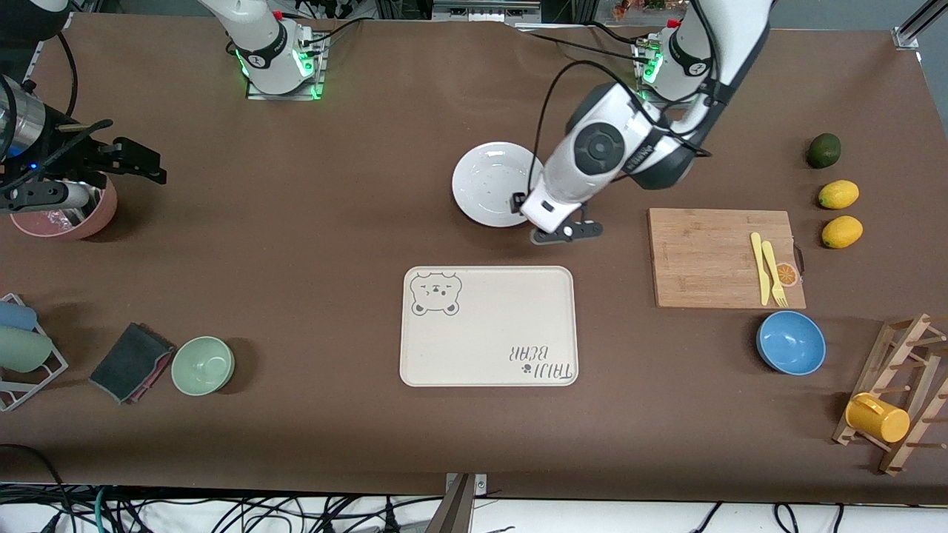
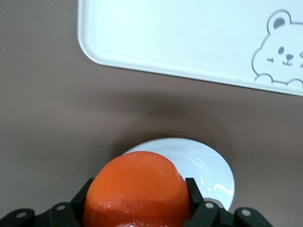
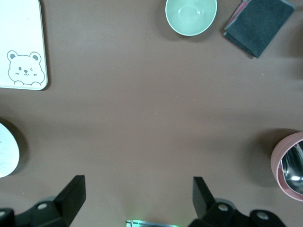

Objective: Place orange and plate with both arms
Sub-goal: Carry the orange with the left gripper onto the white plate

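1. Before the front camera lies the cream tray [image 1: 489, 326] with the bear drawing, bare, in the middle of the table [image 1: 311, 244]. A green bowl [image 1: 203, 364] and a dark cloth [image 1: 130, 361] lie toward the right arm's end, a blue bowl [image 1: 791, 342] toward the left arm's end.
2. Farther from the camera than the tray is the plate [image 1: 490, 183], white and round, flat on the table. The left end effector [image 2: 139, 198] hangs over the plate's edge on the tray's side, and its fingers are clamped on the orange [image 2: 137, 191]. In the left wrist view the plate shows just under the fruit, and the tray lies near it with a band of bare table between.
3. The coming move probably turns on this: the orange is already at the plate's edge, so a short way across and down would set it there; the tray is the other possible goal, a little nearer to the camera. Nothing stands in between.
4. The cutting board [image 1: 724, 257] with yellow cutlery [image 1: 767, 268] lies beside the plate toward the left arm's end, well apart.
5. The right end effector [image 3: 137, 196] waits over bare table near a pink bowl [image 1: 68, 211], its fingers apart and holding nothing. The left arm is clearly the nearer one to the plate.
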`<state>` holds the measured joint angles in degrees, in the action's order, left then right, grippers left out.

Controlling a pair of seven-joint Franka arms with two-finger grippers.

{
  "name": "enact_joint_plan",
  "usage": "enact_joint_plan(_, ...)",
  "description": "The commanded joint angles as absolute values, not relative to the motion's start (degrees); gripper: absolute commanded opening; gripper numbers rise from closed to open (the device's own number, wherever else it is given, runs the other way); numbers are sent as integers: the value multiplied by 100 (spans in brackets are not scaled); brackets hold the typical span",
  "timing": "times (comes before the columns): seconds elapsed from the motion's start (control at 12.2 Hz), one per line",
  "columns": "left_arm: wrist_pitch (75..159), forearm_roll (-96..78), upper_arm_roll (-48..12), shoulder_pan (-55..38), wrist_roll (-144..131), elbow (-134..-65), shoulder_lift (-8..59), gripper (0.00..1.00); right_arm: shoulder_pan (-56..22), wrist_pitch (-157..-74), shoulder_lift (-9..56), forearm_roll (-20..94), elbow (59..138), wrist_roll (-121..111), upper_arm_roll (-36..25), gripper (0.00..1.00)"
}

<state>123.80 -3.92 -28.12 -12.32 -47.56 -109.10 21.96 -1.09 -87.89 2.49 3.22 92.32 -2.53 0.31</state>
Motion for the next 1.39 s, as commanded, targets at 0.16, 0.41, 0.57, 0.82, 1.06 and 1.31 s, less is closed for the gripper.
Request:
enact_joint_plan(0.16, 14049, -274, -2777, -2099, -5782, -11880, 2153, 41, -88, -8736, 211, 404, 9237, -290, 44, 100)
enact_joint_plan(0.41, 14484, -105, -2777, -2162, -5862, -12094, 2364, 41, -88, -8736, 211, 404, 9237, -281, 44, 100)
enact_joint_plan(0.57, 14493, -62, -2769, -2162, -5854, -12103, 2556, 41, -88, -8736, 211, 404, 9237, -281, 44, 100)
enact_joint_plan(0.82, 14598, 97, -2742, -2162, -5862, -12076, 2943, 41, -88, -8736, 211, 404, 9237, -281, 44, 100)
enact_joint_plan(1.06, 14713, 88, -2742, -2180, -5906, -12041, 3076, 42, -88, -8736, 211, 404, 9237, -281, 44, 100)
enact_joint_plan(1.31, 14704, 88, -2733, -2171, -5906, -12006, 3164, 100, -88, -8745, 211, 404, 9237, -272, 44, 100)
